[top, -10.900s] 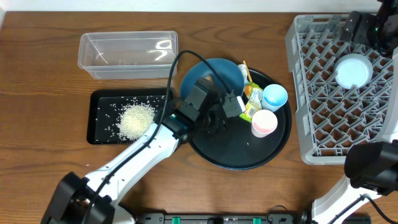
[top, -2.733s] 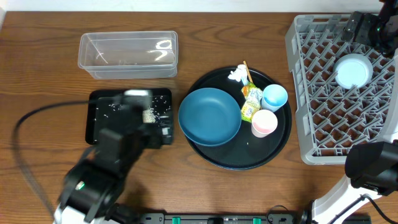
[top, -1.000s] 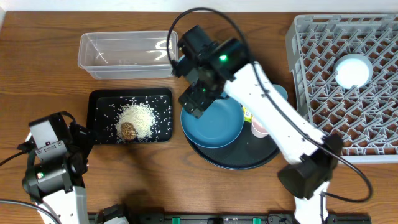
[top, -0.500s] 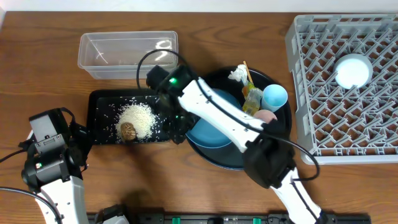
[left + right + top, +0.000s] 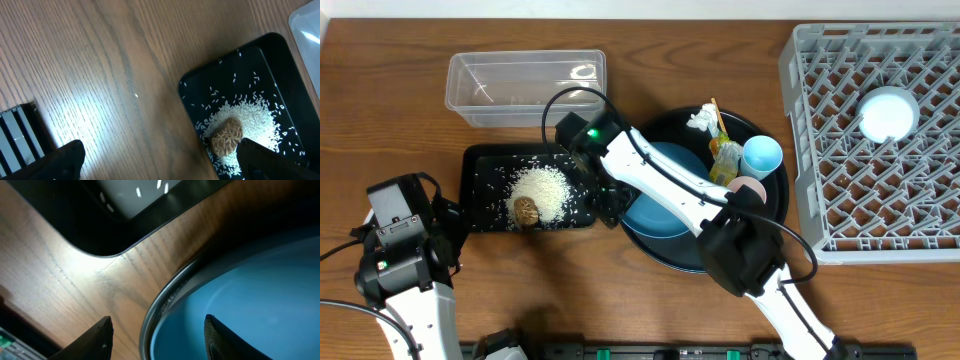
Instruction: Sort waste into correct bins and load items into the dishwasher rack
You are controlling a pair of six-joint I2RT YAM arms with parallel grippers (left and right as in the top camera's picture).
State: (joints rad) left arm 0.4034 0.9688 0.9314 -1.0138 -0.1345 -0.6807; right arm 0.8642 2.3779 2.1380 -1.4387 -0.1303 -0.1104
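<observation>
My right gripper (image 5: 608,207) is at the left rim of the dark blue plate (image 5: 665,195), which lies on the round black tray (image 5: 775,215). In the right wrist view its jaws (image 5: 157,325) straddle that rim, one finger over wood and one over the plate (image 5: 260,295), with gaps on both sides. My left gripper (image 5: 448,228) hangs wide open over bare wood (image 5: 160,150), left of the black bin (image 5: 480,165). That bin holds rice (image 5: 542,187) and the brown lump (image 5: 526,210). Wrapper (image 5: 725,160), tissue (image 5: 700,120) and chopstick (image 5: 717,115) lie on the round tray.
The clear tub (image 5: 525,88) stands behind the black bin. The grey rack (image 5: 820,150) at the right holds the white bowl (image 5: 887,112). A light blue cup (image 5: 762,155) and a pink cup (image 5: 748,187) stand on the round tray, beside my right arm.
My right arm has swung from over the grey rack to the plate's left rim. The left arm has moved from over the plate to over bare wood at the left.
</observation>
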